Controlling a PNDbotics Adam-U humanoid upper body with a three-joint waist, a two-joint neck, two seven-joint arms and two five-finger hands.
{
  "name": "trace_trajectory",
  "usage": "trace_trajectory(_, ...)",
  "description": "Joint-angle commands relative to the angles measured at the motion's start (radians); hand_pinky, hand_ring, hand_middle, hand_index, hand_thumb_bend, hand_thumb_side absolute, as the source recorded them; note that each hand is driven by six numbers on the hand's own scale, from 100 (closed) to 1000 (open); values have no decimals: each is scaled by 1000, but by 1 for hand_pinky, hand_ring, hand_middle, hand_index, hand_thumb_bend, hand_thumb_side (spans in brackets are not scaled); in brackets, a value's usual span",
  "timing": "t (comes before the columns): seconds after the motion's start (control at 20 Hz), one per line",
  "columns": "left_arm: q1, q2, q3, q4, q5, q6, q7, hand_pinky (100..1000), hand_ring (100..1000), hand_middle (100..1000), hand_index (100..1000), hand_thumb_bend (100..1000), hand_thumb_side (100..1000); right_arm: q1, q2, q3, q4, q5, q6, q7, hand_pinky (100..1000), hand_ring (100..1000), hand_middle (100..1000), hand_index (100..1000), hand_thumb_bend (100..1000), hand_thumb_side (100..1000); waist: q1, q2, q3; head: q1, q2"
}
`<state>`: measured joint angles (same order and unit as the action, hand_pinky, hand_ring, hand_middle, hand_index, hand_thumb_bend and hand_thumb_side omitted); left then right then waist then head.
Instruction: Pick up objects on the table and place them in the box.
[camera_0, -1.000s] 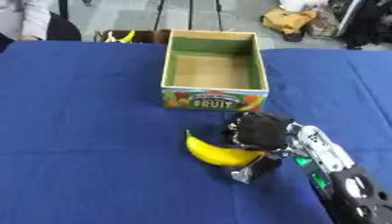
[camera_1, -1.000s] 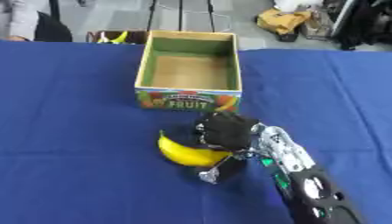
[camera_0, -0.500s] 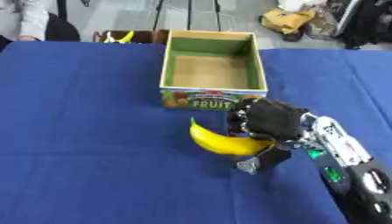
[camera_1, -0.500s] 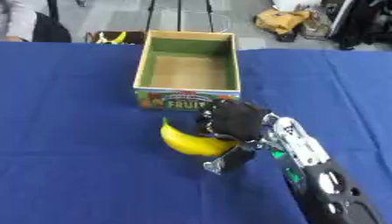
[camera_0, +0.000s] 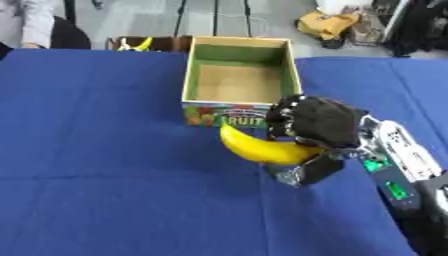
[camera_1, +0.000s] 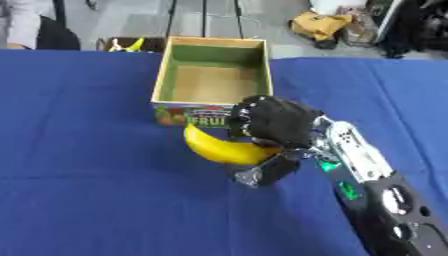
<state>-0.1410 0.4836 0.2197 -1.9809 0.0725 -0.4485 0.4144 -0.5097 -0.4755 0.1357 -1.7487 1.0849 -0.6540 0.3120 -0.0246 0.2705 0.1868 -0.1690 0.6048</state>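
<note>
Curved yellow banana (camera_0: 258, 149): long axis left-right, free tip up-left toward open green cardboard fruit box (camera_0: 241, 80). Right robot hand (camera_0: 317, 125) curled round it, above blue-clothed counter (camera_0: 105, 165).

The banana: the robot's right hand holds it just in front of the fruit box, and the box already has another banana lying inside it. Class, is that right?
Not quite. The right hand does hold the banana just in front of the fruit box, but the left eye view shows only a bare floor inside the box, no banana.
</note>
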Motion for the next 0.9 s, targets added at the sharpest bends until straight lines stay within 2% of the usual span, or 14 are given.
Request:
trace_trajectory(0.05, -8, 26, 9, -19, 0, -3, 0, 524, 719, 593, 705, 100, 1000, -29, -62, -18, -30, -44, 21, -16, 654, 689, 452, 542, 100, 799, 4, -16, 4, -8, -12)
trace_trajectory(0.45, -10, 21, 7, -19, 0, -3, -4, 524, 719, 592, 705, 100, 1000, -74, -122, -34, -22, -123, 57, -14, 653, 688, 449, 540, 100, 796, 4, -8, 16, -26, -25)
trace_trajectory(0.9, -13, 14, 6, -19, -1, -3, -8, 523, 720, 590, 703, 100, 1000, -120, -182, -59, -3, -173, 99, -26, 650, 691, 444, 536, 100, 791, 1, 6, 35, -47, -45)
